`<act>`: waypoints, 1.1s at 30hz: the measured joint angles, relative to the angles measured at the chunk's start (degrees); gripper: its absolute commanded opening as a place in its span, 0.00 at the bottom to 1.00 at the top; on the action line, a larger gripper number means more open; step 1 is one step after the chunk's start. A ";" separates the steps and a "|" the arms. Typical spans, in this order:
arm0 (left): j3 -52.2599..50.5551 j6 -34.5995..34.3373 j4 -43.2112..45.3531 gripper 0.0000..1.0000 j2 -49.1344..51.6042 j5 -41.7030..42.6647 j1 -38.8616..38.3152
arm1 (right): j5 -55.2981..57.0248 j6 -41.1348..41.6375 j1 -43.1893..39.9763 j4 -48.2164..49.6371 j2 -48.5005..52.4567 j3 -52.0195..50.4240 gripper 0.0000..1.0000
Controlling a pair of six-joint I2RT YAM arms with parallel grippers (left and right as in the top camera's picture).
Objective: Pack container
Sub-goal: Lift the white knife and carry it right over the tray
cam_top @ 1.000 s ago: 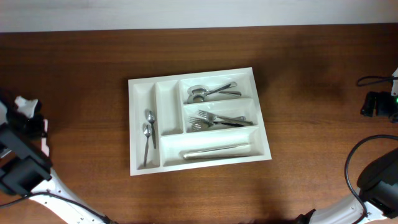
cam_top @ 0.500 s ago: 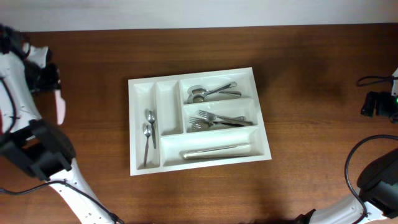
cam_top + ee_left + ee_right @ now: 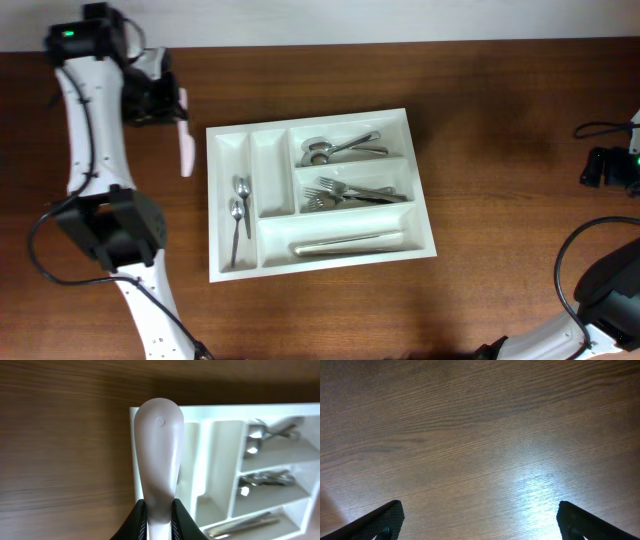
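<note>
The container (image 3: 425, 200) is a large white cutlery tray in the middle of the table. It holds big spoons (image 3: 335, 150), forks (image 3: 350, 192), knives (image 3: 345, 242) and two small spoons (image 3: 240, 205); its second narrow compartment is bare. My left gripper (image 3: 165, 100) is shut on a white plastic utensil (image 3: 186, 145) and holds it just left of the tray's back left corner. In the left wrist view the utensil's rounded end (image 3: 157, 450) points out from the gripper (image 3: 159, 520) over the tray's left rim (image 3: 225, 412). My right gripper (image 3: 480, 515) is open over bare wood.
The right arm and its cable (image 3: 600, 165) sit at the table's far right edge. The left arm's links (image 3: 105, 225) stretch along the left side of the table. Brown wood surrounds the tray.
My left arm has swung from the lower left up and rightward to the tray's back left corner, carrying the white utensil. The right arm and the tray's contents have not moved.
</note>
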 measured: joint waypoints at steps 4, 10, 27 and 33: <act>0.00 -2.78 0.00 0.02 0.00 0.39 -4.85 | 0.00 0.02 0.00 0.00 -0.02 0.00 0.99; 0.00 -5.66 0.90 0.02 0.00 0.37 -11.28 | 0.00 0.02 0.00 -0.02 -0.02 0.00 0.99; -12.04 -15.85 8.44 0.02 0.00 -5.68 -21.73 | 0.00 0.02 0.00 -0.02 -0.02 0.00 0.98; -17.94 -18.69 12.81 0.02 0.00 -6.54 -21.59 | 0.00 -0.02 0.00 0.00 0.00 0.00 0.99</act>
